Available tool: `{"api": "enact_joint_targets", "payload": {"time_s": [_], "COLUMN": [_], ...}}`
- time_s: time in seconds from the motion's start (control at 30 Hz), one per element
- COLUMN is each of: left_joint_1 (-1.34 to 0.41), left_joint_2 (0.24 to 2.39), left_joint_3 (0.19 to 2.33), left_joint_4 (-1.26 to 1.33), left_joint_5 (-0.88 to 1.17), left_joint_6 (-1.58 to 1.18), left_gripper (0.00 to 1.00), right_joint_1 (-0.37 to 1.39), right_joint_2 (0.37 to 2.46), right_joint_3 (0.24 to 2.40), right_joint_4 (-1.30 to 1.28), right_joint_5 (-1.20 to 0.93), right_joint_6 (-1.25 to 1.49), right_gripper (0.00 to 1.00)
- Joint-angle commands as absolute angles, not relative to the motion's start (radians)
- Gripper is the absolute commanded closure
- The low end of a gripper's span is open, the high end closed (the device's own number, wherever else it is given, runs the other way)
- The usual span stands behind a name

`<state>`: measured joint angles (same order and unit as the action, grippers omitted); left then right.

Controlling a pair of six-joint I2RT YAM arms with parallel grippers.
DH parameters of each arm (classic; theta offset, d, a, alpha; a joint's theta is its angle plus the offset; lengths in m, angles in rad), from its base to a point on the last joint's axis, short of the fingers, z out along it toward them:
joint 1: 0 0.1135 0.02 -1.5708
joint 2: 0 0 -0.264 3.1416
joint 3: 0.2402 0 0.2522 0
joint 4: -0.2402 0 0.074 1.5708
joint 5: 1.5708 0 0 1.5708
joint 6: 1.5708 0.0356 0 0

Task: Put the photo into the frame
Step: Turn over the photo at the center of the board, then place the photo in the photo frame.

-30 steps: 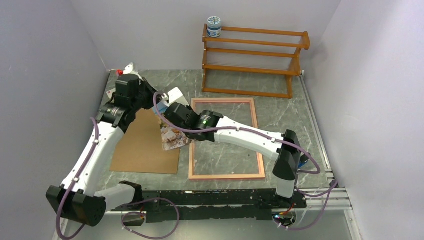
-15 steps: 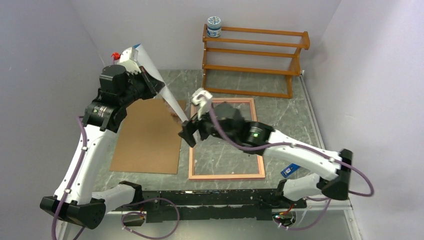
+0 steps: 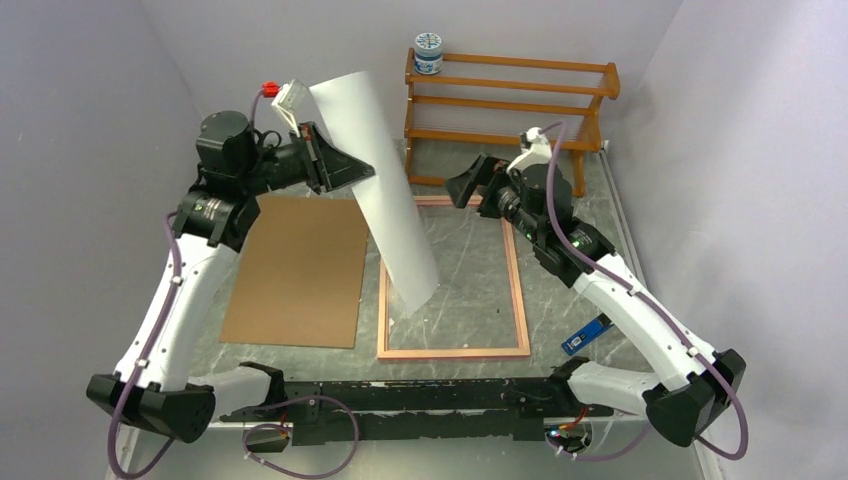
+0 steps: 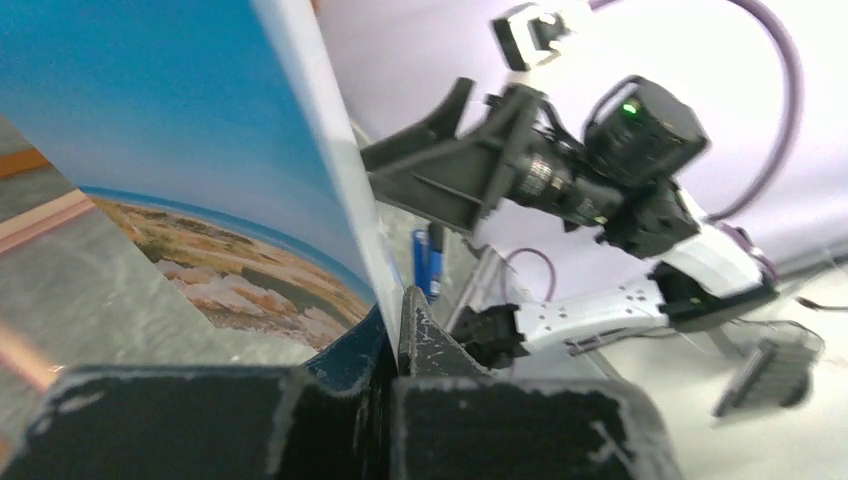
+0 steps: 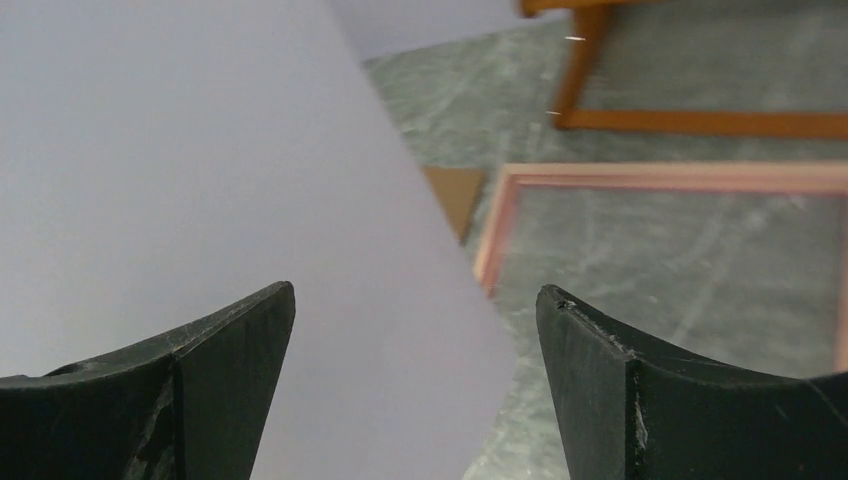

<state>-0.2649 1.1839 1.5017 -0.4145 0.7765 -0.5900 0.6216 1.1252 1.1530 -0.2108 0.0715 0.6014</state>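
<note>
My left gripper (image 3: 348,172) is shut on the photo (image 3: 385,190) at its left edge and holds it high, almost upright. The plain white back faces the top camera, and the lower corner hangs over the frame's opening. In the left wrist view the photo (image 4: 180,150) shows blue sky and rocky shore, pinched in my left gripper (image 4: 396,312). The frame (image 3: 455,351) lies flat on the table, right of centre. My right gripper (image 3: 472,190) hovers open over its far rail, apart from the photo. The right wrist view shows the photo's back (image 5: 200,180) beyond my right gripper (image 5: 415,295), and the frame (image 5: 640,178).
A brown fibreboard panel (image 3: 295,270) lies flat left of the frame. A wooden rack (image 3: 510,110) stands at the back with a small jar (image 3: 428,53) on its top left. A small blue object (image 3: 585,335) lies right of the frame.
The left arm has lifted the photo off the table and swung it upright. The right gripper let go of it, opened and pulled back right toward the rack.
</note>
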Motion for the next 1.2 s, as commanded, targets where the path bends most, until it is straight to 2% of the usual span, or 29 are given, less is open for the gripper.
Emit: {"api": "enact_joint_targets", "payload": {"time_s": [0.0, 0.07, 0.3, 0.5, 0.83, 1.17], "left_joint_1": [-0.280, -0.281, -0.265, -0.223, -0.226, -0.255], "left_joint_2": [1.231, 1.249, 1.350, 1.421, 1.720, 1.897], "left_joint_3": [1.412, 1.380, 1.273, 1.132, 1.293, 1.398], "left_joint_4": [-0.089, -0.097, -0.483, -0.442, -0.503, -0.574], "left_joint_5": [1.040, 1.030, 0.864, 0.785, 0.824, 0.860], "left_joint_6": [-0.805, -0.804, -0.567, -0.566, -0.467, -0.371], "left_gripper": [0.98, 0.97, 0.97, 0.97, 0.97, 0.97], "right_joint_1": [0.533, 0.503, 0.457, 0.456, 0.456, 0.454], "right_joint_2": [1.077, 1.056, 1.007, 1.017, 1.043, 1.050], "right_joint_3": [1.134, 1.110, 1.064, 1.051, 1.028, 1.014], "right_joint_4": [-0.378, -0.408, -0.464, -0.462, -0.481, -0.490], "right_joint_5": [0.261, 0.313, 0.394, 0.384, 0.401, 0.415], "right_joint_6": [0.750, 0.733, 0.701, 0.682, 0.681, 0.681], "right_gripper": [0.07, 0.07, 0.08, 0.10, 0.11, 0.11]}}
